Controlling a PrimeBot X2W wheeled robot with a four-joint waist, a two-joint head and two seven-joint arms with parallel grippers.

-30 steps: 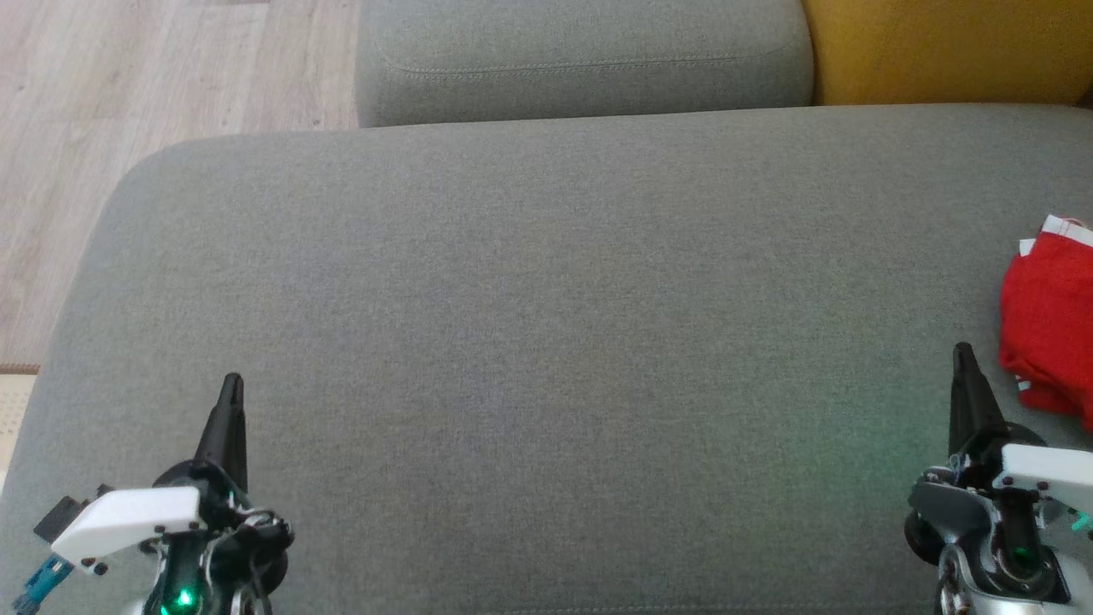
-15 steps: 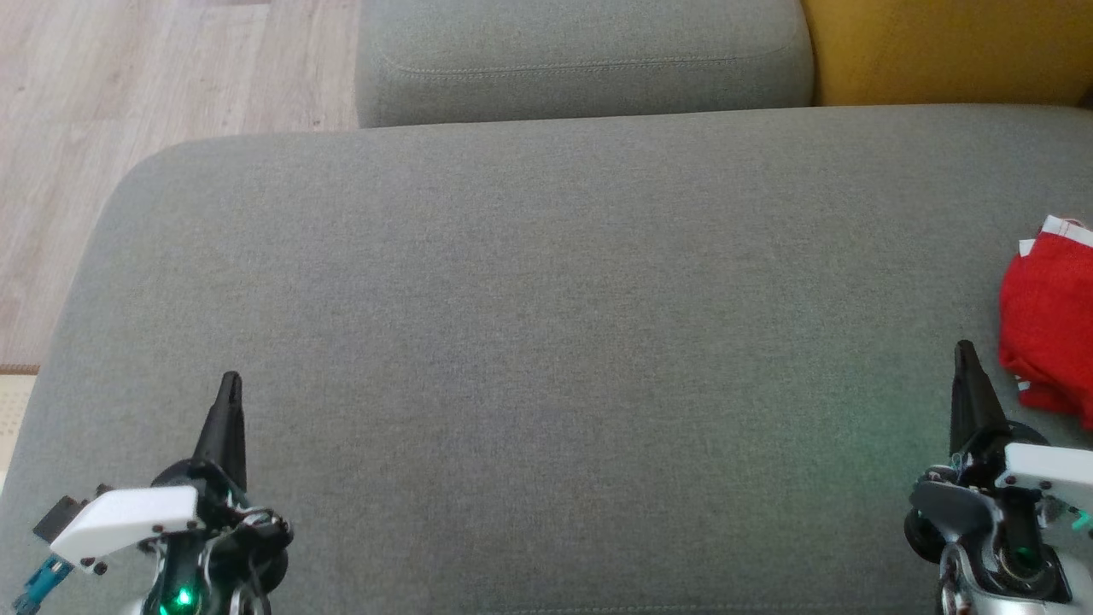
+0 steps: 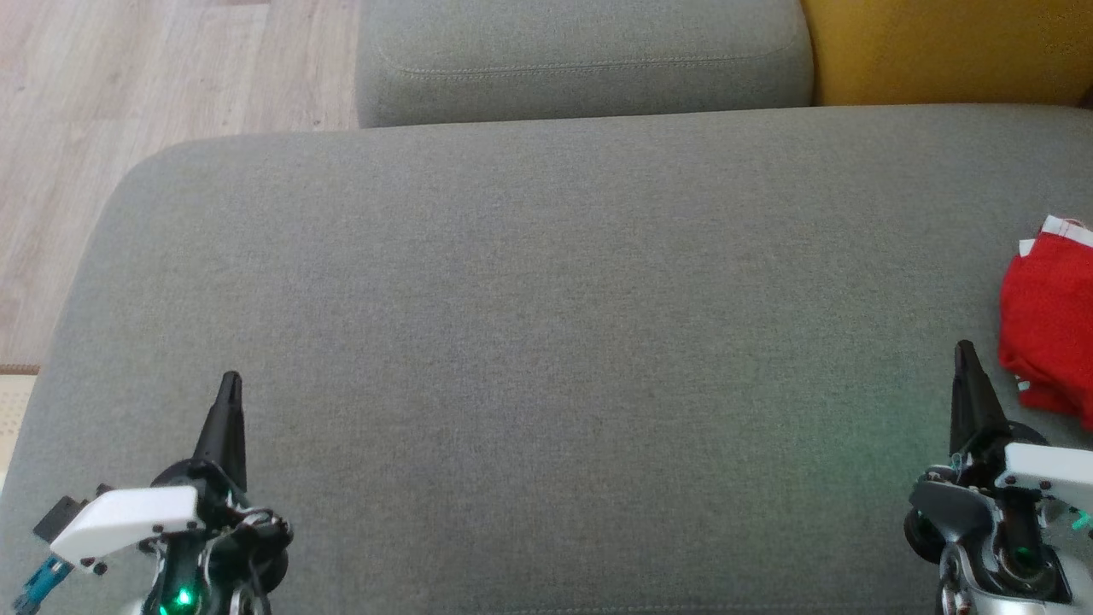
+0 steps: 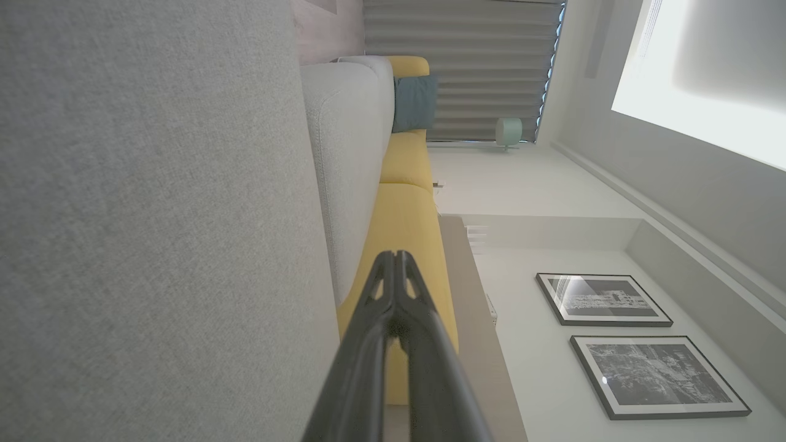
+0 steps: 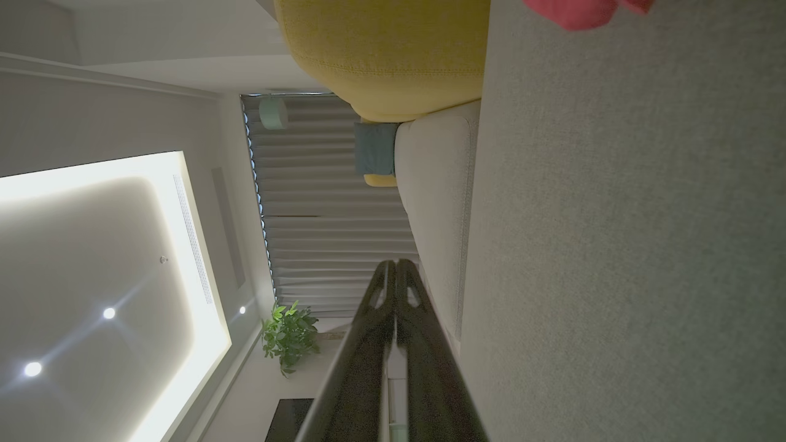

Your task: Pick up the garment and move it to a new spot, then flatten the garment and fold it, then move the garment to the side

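Well, the grey sofa seat (image 3: 546, 342) spreads wide before me, with a yellow cushion (image 3: 939, 51) behind it at the far right. On the seat, far to my right, lies the red garment (image 3: 1049, 333), seemingly bunched, though the view cuts it off. Near it my right fingers (image 3: 965, 384) are pressed together, holding nothing. Well apart from them, my left fingers (image 3: 227, 418) are likewise closed and empty.

Red garment (image 3: 1049, 325) with white trim; plain grey sofa seat (image 3: 546, 342); mustard-yellow cushion (image 3: 948, 51); pale wood-grain floor (image 3: 171, 68).
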